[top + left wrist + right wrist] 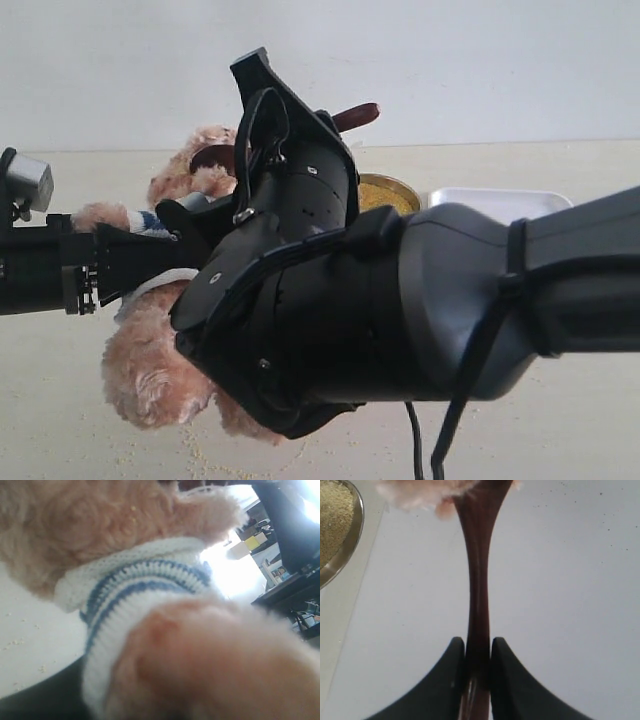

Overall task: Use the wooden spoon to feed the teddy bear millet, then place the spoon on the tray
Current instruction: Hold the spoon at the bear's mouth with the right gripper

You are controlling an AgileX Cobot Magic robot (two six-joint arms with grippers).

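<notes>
Right hand [477, 645] grips wooden spoon [477, 580], tip at teddy bear [150, 375] head

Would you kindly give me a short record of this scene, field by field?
right hand: shut on the spoon handle
spoon tip: buried in the teddy bear fur at its face
teddy bear: upright, striped sweater
left arm: gripping the bear by its sweater
millet: heaped in a metal bowl behind the arms
tray: white, beside the bowl; visible part bare
spilled grains: scattered on the table by the bear
</notes>
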